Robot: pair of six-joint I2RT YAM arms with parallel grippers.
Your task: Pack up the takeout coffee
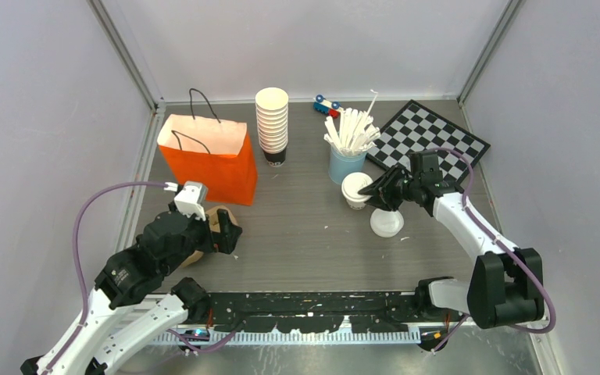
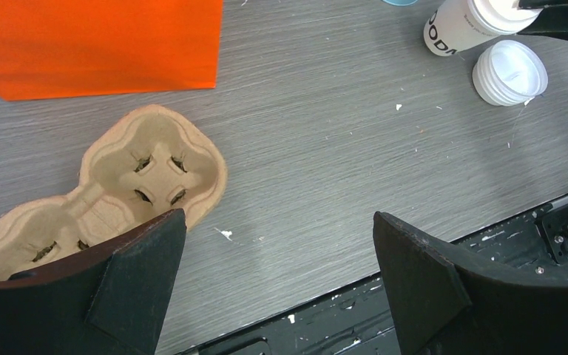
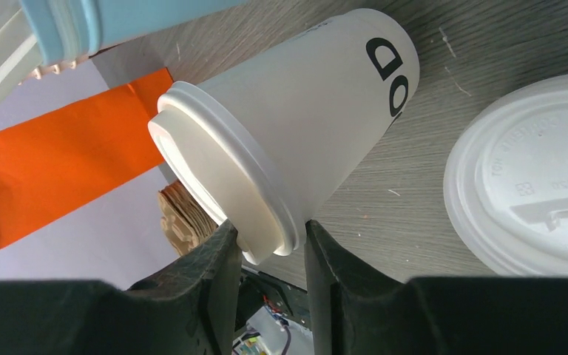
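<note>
Right gripper (image 3: 270, 235) is clenched on the lid rim of the white, black-lettered takeout coffee cup (image 3: 318, 118), right of the desk's centre. Left gripper (image 2: 277, 222) stands released.

Right pincer (image 1: 372, 190) grips the lidded white cup (image 1: 353, 187) beside the light-blue cup (image 1: 346, 166).

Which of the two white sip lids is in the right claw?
The white plastic sip lid on the tilted white paper cup with black lettering, pinched at its rim by the right claw. The other white lid sits free beside it.
</note>
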